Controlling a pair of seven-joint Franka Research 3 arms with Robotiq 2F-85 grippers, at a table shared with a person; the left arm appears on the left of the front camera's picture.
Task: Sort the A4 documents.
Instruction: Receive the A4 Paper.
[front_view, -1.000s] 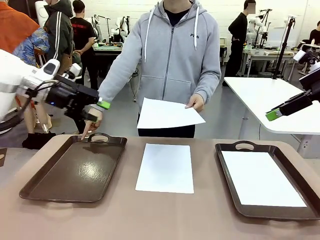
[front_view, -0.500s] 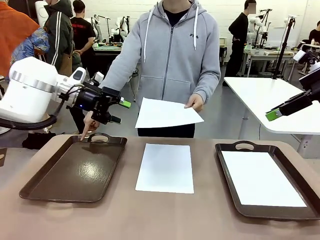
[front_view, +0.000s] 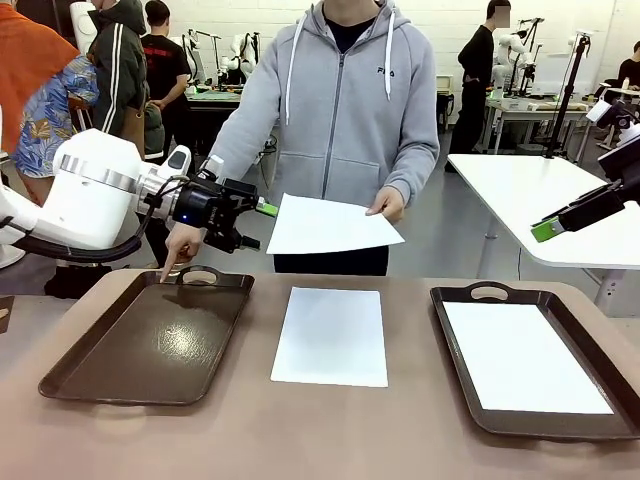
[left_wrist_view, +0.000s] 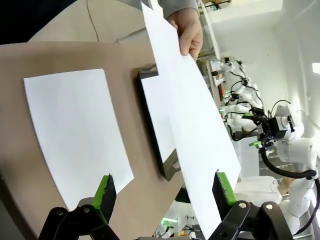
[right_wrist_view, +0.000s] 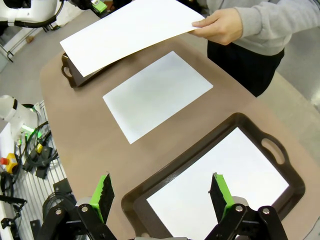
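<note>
Your left end effector (front_view: 256, 226) is wide apart beside the held A4 document (front_view: 330, 225) in the person's hand (front_view: 390, 205); touching or not, can't tell. Right end effector (right_wrist_view: 162, 192) gapes too, over the tray (right_wrist_view: 135, 200) sheet (right_wrist_view: 200, 170); another sheet (front_view: 331, 335) lies on the table (front_view: 420, 440).

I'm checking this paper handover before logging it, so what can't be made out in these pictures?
The left tray: right wrist view, mostly hidden under the held sheet.
The right tray: left wrist view, largely behind that sheet.
The left gripper: left wrist view, the sheet's edge overlaps one pad; touching or not, unclear.
The sheet in the right tray: front view, one or several, too thin to tell.
</note>
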